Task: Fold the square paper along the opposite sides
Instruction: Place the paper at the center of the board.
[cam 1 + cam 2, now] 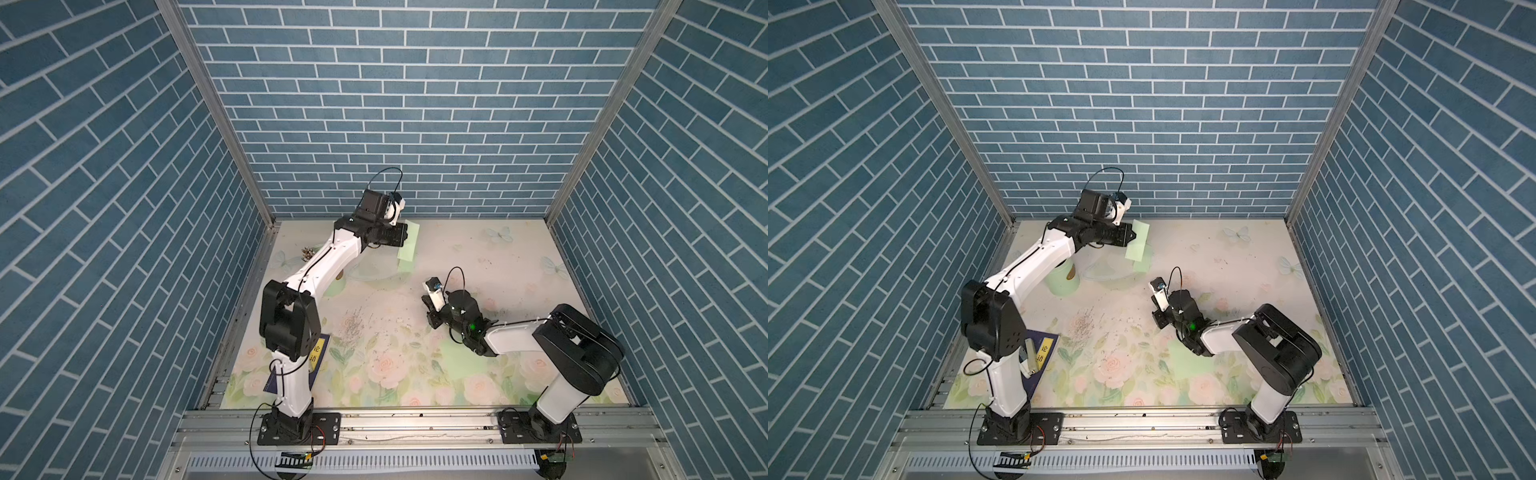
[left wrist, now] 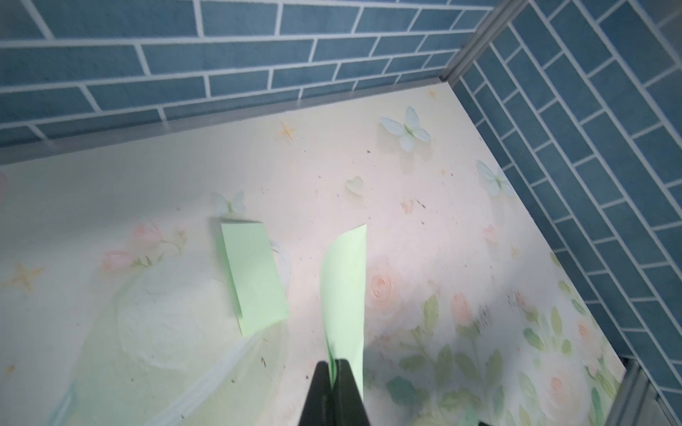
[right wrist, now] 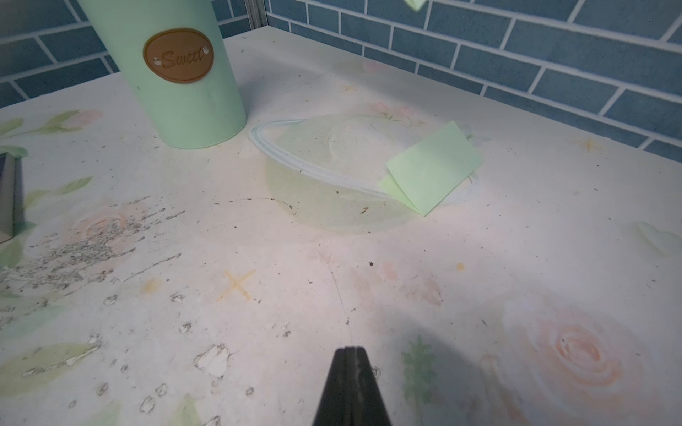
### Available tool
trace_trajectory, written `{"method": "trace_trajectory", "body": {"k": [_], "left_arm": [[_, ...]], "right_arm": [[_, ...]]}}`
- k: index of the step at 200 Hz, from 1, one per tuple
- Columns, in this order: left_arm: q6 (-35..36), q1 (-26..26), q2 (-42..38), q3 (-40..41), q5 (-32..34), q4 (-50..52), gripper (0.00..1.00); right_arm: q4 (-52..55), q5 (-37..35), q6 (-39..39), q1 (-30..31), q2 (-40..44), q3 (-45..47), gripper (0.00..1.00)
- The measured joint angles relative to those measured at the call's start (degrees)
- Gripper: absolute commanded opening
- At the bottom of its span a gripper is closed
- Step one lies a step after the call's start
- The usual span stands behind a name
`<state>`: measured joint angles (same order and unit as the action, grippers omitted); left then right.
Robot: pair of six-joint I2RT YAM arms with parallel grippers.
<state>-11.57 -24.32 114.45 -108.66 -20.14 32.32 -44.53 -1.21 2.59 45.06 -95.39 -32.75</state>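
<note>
1. The left gripper [image 2: 334,369] was clamped tight on a light green paper sheet [image 2: 347,291], which rose curling from between its black fingers [image 2: 318,391] above the floral table [image 2: 443,228], as the left wrist view showed.

2. A second green paper, already folded [image 2: 254,276], lay on the table beside the held sheet and apart from it; the right wrist view showed it as a doubled rectangle [image 3: 433,168] with a lower layer peeking out along one edge.

3. In both top views the left arm reached toward the far wall, with green paper visible just past its gripper [image 1: 409,245] [image 1: 1138,245]; the two sheets could not be told apart cleanly there.

4. The right gripper [image 3: 350,354] hung over bare table with its jaws pressed together and nothing between them, well apart from the folded paper.

5. A mint green cup [image 3: 173,73] with a brown oval "Sweet" label stood upright on the table near the folded paper, not touching it.

6. A dark blue book [image 1: 1042,353] with a yellow label lay by the left arm's base in a top view.
</note>
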Motion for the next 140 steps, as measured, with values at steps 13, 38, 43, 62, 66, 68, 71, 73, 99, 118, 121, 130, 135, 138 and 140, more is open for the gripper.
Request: {"method": "trace_trajectory", "body": {"k": [13, 38, 43, 62, 66, 68, 71, 73, 99, 118, 121, 130, 135, 138, 140], "left_arm": [[0.33, 0.98, 4.70, -4.24, 1.20, 1.84, 0.00], [0.68, 3.19, 11.61, -7.06, 3.37, 4.76, 0.00], [0.70, 3.74, 12.66, -7.06, 3.72, 5.49, 0.00], [0.70, 5.77, 14.88, -7.02, 4.92, 7.15, 0.00], [0.68, 6.14, 15.17, -7.02, 5.18, 7.32, 0.00], [0.70, 6.32, 15.26, -7.02, 5.25, 7.39, 0.00], [0.70, 6.60, 15.37, -7.02, 5.44, 7.48, 0.00], [0.70, 6.71, 15.41, -7.02, 5.49, 7.50, 0.00], [0.70, 8.70, 15.65, -7.04, 6.47, 7.50, 0.00], [0.70, 9.33, 16.59, -7.43, 7.06, 7.48, 0.03], [0.70, 9.35, 16.96, -7.56, 7.08, 7.45, 0.04], [0.68, 9.38, 17.97, -7.98, 7.10, 7.32, 0.06], [0.68, 9.35, 18.58, -8.24, 7.06, 7.30, 0.08], [0.63, 9.33, 19.08, -8.35, 7.06, 7.28, 0.09], [0.70, 9.33, 19.34, -8.44, 7.04, 7.26, 0.10]], "right_arm": [[0.00, 0.07, 0.00, 0.00, 0.92, 0.52, 0.00], [0.02, 0.15, 0.00, 0.00, 2.16, 1.40, 0.00], [0.02, 0.15, -0.02, 0.00, 2.32, 1.46, 0.00], [0.02, 0.15, -0.02, 0.00, 2.51, 1.53, 0.00], [0.02, 0.15, -0.04, 0.00, 2.51, 1.53, 0.00], [0.02, 0.15, -0.04, 0.00, 2.51, 1.53, 0.00], [0.02, 0.15, -0.04, 0.00, 2.51, 1.53, 0.00], [0.02, 0.15, -0.07, 0.00, 2.51, 1.53, 0.00], [0.02, 0.15, -0.11, 0.00, 2.51, 1.53, 0.00], [0.02, 0.15, -0.46, 0.00, 2.51, 1.53, 0.00], [0.02, 0.17, -0.50, 0.00, 2.49, 1.53, 0.00], [0.02, 0.17, -0.66, 0.00, 2.49, 1.53, 0.00], [0.02, 0.20, -0.76, 0.00, 2.49, 1.53, 0.00], [0.02, 0.20, -0.94, 0.00, 2.49, 1.53, 0.00], [0.02, 0.22, -0.96, 0.00, 2.49, 1.53, 0.00]]}}
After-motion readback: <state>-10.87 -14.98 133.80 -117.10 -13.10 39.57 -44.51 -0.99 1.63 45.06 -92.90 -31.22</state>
